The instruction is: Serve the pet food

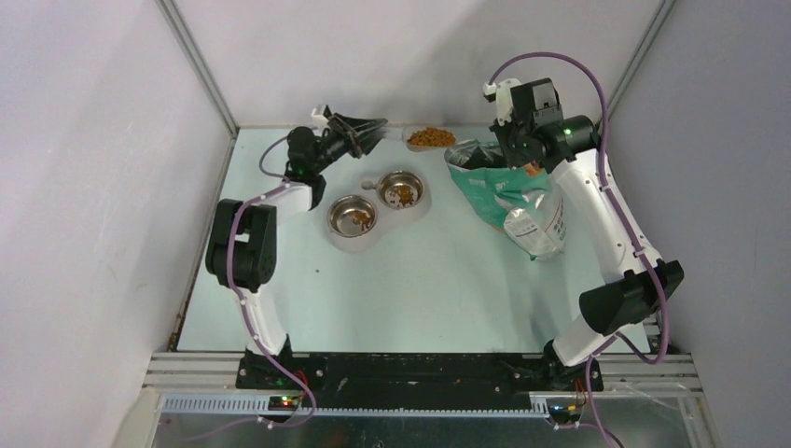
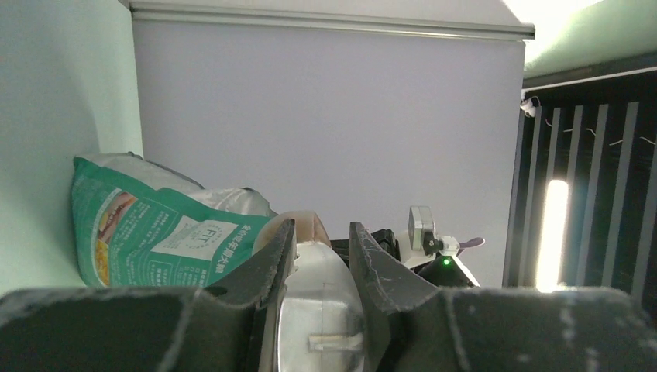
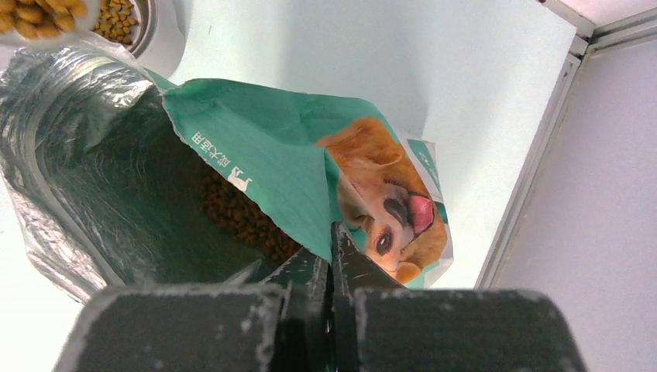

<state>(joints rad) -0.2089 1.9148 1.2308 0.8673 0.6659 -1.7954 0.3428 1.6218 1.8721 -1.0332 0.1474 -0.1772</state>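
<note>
Clear scoop [image 1: 409, 140], pet food [image 1: 431, 137], beyond left claw [image 1: 376, 128]

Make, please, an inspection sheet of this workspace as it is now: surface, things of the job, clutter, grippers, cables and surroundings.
Surface: pale green table, one small dark speck near the left arm.
Job's things: pet food fills the clear scoop; some lies in both steel bowls; more shows inside the open bag.
Clutter: nothing seen.
Grippers: left gripper shut on the scoop, beyond the bowls; right gripper shut on the bag's rim.
Cables: purple cables run along both arms, the right one looping high.
Surroundings: plain walls on three sides.
</note>
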